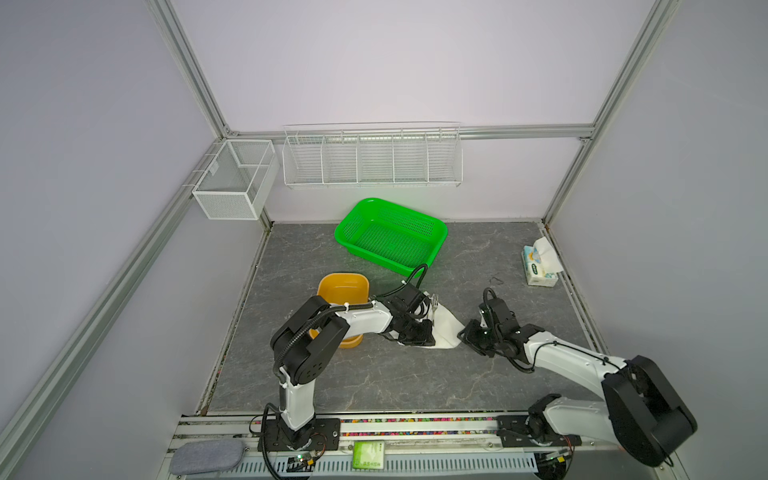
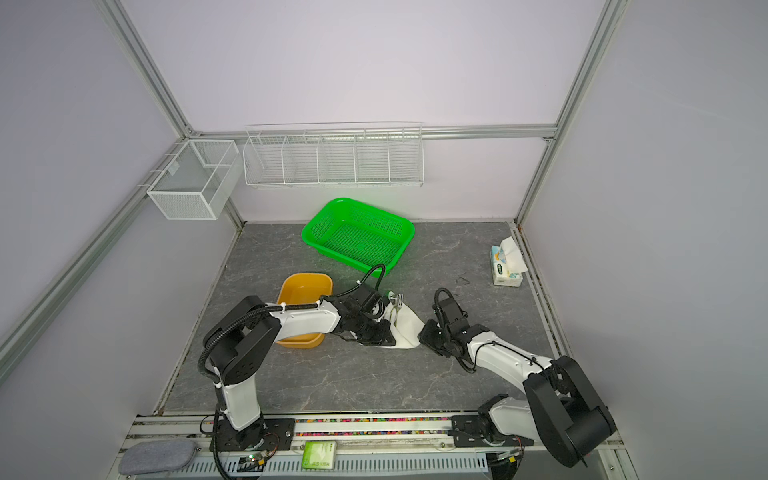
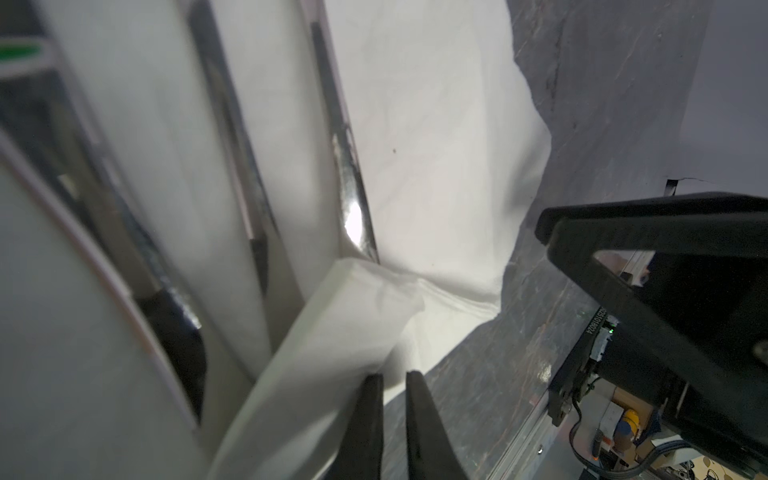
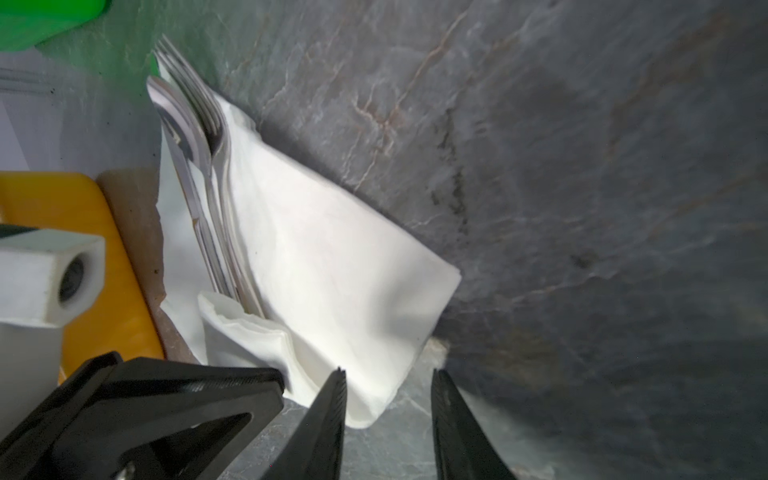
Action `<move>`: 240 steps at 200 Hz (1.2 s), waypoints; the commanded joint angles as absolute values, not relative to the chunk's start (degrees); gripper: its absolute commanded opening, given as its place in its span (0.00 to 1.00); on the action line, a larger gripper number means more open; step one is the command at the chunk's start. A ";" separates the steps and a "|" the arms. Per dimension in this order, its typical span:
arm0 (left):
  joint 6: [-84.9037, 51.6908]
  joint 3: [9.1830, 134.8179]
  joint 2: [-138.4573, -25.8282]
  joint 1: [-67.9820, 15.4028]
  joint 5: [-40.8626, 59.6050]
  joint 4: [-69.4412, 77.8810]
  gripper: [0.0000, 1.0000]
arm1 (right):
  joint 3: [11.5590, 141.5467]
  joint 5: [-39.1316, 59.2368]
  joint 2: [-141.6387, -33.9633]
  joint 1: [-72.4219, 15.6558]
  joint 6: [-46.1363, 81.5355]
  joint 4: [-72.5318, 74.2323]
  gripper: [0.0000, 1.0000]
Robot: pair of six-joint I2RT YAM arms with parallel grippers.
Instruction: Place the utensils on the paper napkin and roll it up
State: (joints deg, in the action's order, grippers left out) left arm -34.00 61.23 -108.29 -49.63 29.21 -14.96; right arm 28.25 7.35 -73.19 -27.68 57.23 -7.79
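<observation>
The white paper napkin [image 1: 446, 328] [image 2: 409, 328] lies mid-table, partly folded over the utensils [image 1: 434, 301] [image 2: 399, 301]. Only the near ends of the handles are covered. In the right wrist view the utensils [image 4: 199, 137] lie side by side along the napkin [image 4: 332, 270]. In the left wrist view their shiny handles [image 3: 349, 178] run under a raised napkin [image 3: 436, 145] flap. My left gripper [image 1: 417, 336] [image 3: 395, 376] is at the napkin's near left edge, shut on that lifted flap. My right gripper [image 1: 463, 334] [image 4: 388, 374] stands open at the near right corner, holding nothing.
A yellow tub [image 1: 343, 291] sits just left of the napkin, partly under my left arm. A green basket [image 1: 390, 237] stands behind. A tissue pack [image 1: 540, 262] is at the far right edge. White wire racks [image 1: 372, 158] hang on the back wall.
</observation>
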 commanded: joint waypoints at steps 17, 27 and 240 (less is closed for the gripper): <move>-33.20 61.87 -109.25 -49.75 27.95 -16.16 0.14 | 26.13 8.91 -75.50 -25.51 59.33 -3.65 0.38; -33.22 61.87 -109.26 -49.72 27.95 -16.07 0.14 | 25.70 9.35 -76.21 -25.53 59.53 -2.08 0.38; -33.22 62.59 -109.11 -49.75 28.11 -16.52 0.14 | 18.19 17.50 -72.90 -29.65 64.45 17.86 0.44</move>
